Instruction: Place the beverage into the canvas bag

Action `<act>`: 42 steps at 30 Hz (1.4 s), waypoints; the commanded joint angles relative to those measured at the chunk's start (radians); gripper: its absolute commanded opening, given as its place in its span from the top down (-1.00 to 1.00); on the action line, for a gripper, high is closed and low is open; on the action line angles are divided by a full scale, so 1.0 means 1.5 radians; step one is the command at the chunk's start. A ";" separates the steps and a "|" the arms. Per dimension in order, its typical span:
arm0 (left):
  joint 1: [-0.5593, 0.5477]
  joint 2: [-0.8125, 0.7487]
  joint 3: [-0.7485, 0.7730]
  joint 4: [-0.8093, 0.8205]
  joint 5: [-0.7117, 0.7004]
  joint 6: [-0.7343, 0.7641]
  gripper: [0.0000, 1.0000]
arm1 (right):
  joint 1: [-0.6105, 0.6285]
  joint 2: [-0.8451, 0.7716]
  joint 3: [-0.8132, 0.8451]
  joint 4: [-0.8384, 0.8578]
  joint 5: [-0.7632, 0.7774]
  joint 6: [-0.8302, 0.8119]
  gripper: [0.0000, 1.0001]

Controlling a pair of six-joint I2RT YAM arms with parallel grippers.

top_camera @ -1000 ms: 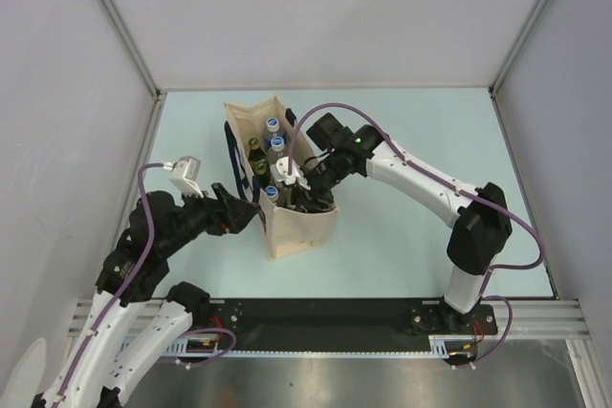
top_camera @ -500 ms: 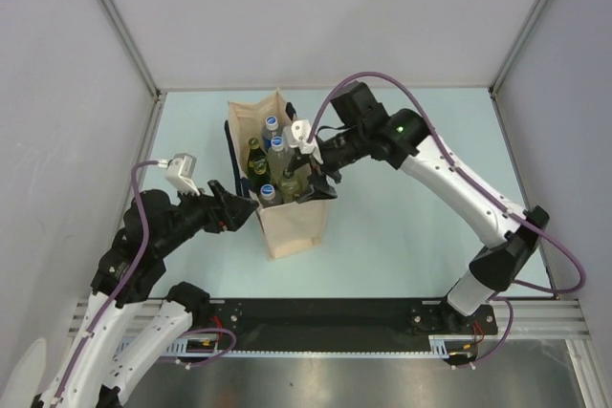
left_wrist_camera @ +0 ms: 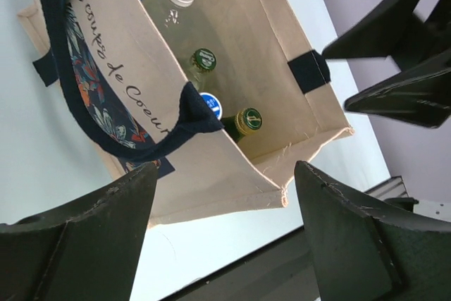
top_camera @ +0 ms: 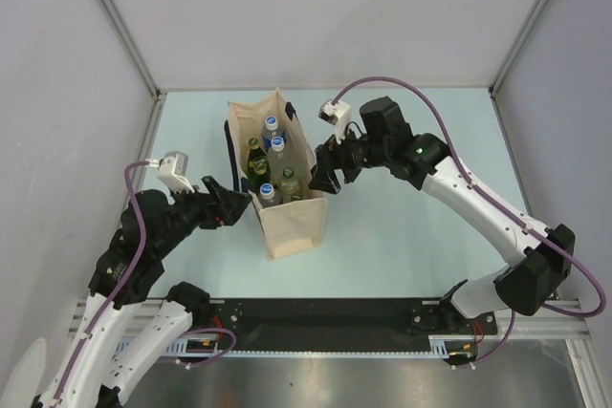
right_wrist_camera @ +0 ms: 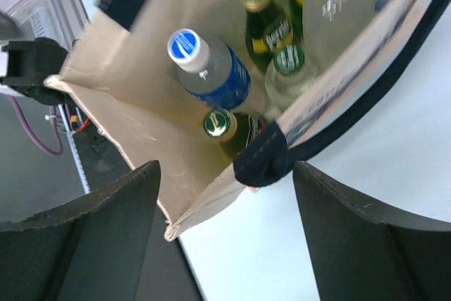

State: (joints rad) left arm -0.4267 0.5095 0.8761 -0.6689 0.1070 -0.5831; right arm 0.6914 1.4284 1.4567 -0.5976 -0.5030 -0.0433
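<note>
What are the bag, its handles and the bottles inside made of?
Bag: matte beige woven cloth, judging by stitched hems and soft folds. Handles: dark navy fabric webbing, apparently. Green bottles: glossy, probably glass, with metal-looking caps. Clear bottles: likely plastic, given the blue-and-white screw caps.

Pale blue-green tabletop (top_camera: 421, 226), closed in at the left, back and right by plain white panels (top_camera: 316, 16) set between grey metal posts (top_camera: 117, 21). Along the near edge, a black mounting rail (top_camera: 325, 311) on a ribbed aluminium bar (top_camera: 535, 312), with a brushed grey metal plate (top_camera: 382, 379) below.
</note>
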 commanded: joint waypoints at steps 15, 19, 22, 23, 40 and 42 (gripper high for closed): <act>0.002 -0.028 0.046 0.008 -0.050 -0.024 -0.69 | -0.003 0.016 0.102 0.127 -0.089 0.201 1.00; 0.002 -0.021 0.069 0.007 -0.055 -0.001 -0.72 | -0.022 -0.013 0.086 0.070 -0.121 -0.042 -0.56; 0.002 -0.015 0.100 -0.005 -0.070 0.024 -0.79 | -0.063 -0.048 0.077 0.043 -0.029 -0.155 -0.99; 0.002 -0.012 0.110 -0.012 -0.070 0.034 -0.82 | -0.081 -0.065 0.071 0.044 -0.001 -0.158 -0.99; 0.002 -0.037 0.231 -0.130 -0.389 0.114 -0.99 | -0.440 -0.215 0.009 0.076 0.448 0.070 -0.99; 0.002 -0.042 0.230 -0.130 -0.390 0.115 -0.99 | -0.456 -0.235 -0.013 0.073 0.445 0.076 -0.99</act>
State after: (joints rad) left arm -0.4267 0.4633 1.2011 -0.8463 -0.4248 -0.4591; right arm 0.0387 1.1446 1.4799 -0.5007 0.0994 0.0368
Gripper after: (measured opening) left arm 0.996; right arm 0.994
